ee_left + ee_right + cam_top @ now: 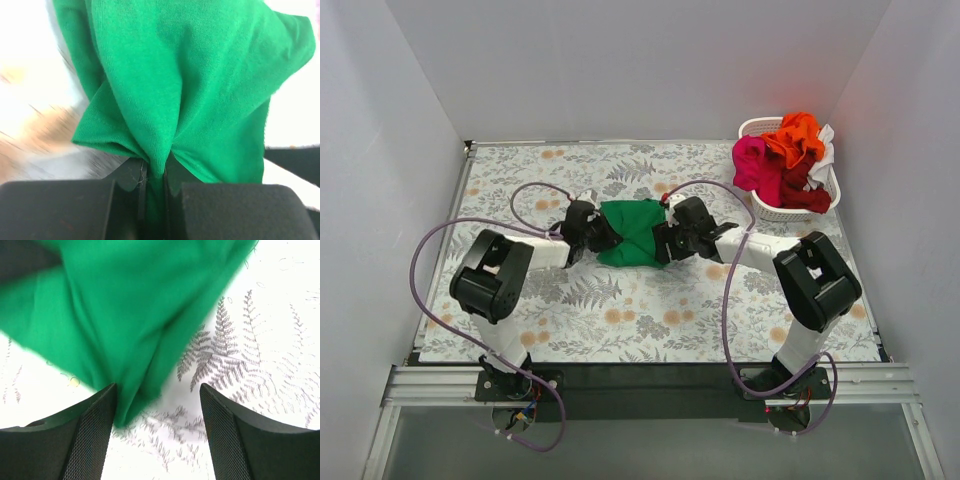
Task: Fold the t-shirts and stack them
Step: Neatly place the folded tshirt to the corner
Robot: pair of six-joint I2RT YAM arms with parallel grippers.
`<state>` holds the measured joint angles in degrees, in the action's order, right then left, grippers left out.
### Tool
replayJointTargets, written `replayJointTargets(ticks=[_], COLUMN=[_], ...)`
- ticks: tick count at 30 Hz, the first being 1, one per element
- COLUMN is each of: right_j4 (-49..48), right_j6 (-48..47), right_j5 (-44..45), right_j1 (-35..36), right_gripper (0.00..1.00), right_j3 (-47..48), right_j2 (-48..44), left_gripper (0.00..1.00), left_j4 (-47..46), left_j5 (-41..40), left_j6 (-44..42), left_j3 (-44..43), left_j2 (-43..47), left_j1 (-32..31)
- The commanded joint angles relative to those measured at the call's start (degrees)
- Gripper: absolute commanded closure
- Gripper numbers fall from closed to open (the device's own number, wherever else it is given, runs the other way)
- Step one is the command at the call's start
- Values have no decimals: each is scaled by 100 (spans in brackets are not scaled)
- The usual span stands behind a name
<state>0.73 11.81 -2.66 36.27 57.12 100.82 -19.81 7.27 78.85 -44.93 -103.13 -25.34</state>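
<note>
One green shirt (632,232) is bunched at the centre of the top view. The left gripper (156,195) is clamped on a fold at its left edge. The right gripper (157,405) stands wide at its right edge, a shirt corner hanging between the jaws.

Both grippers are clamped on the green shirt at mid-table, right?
Not quite. Only the left gripper is clamped on the green shirt. The right wrist view shows the right gripper open, its jaws wide apart with a corner of the cloth lying loose between them.
</note>
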Motion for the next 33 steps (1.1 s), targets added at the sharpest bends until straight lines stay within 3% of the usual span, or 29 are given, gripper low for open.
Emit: replayJointTargets(ticks=[1,11,20,26,33], right_j4=[489,568,560,551,454], right_j6=[-91,-276,-355,-355,-355], right_j5=[160,520,494,486,310], right_j1=[20,-6,-32,-59,-59], right_gripper=[40,38,38,37,38], right_j3=[-105,-526,-693,-755,-764], right_j2=[-518,-1310,-1705,-1934,-1969], left_gripper=[100,100,100,100,100], left_j4=[1637,2754,3474,3371,2764], left_j5=[-498,-41,-50,-155,-541], left_j6=[-1458,-3164,-4395,-4580,-4861], left_j3=[-770,-2318,-3916,-3840,-3374], left_j2=[-31,-927,-1850,-1737,-1701], left_j1=[512,1812,2524,3227,3553])
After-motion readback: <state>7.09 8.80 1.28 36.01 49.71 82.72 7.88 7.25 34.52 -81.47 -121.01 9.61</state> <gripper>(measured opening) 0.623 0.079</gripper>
